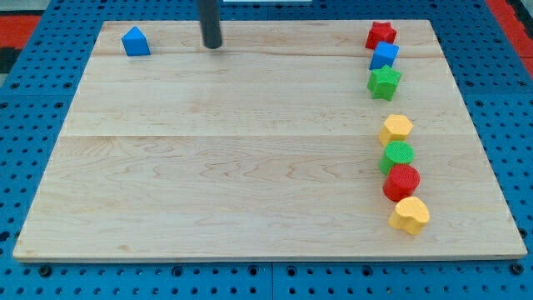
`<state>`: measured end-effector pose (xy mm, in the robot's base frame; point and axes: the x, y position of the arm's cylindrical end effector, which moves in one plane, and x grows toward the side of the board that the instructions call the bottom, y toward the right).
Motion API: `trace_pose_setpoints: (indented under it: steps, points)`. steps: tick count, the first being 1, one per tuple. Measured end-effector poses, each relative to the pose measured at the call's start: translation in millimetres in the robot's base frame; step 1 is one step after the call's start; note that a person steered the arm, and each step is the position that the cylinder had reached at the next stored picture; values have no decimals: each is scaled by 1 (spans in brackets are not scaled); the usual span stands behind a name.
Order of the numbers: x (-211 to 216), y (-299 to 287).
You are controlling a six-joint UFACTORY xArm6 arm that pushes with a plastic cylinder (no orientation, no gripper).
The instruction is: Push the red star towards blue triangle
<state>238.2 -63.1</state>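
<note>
My tip (213, 46), no claw, sits beside blue triangle (135, 42); red star (381, 35) apparently touches blue block (384, 56).

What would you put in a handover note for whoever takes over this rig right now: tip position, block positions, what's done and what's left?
My tip rests near the board's top edge, right of the blue triangle, touching no block.
The red star sits at the view's top right, far from the triangle, heading a column with the blue block and green star right below it.
Done: nothing visible; the star is nowhere near the triangle.
Left: bring the tip round to the star's right side, then push it leftward along the top edge towards the triangle.
</note>
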Motion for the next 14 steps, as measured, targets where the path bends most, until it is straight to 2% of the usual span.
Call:
trace_pose_setpoints:
  steps: [3,8,12,14]
  points:
    - [-46,177]
    - [-47,306]
    - [-5,307]
    - [-8,291]
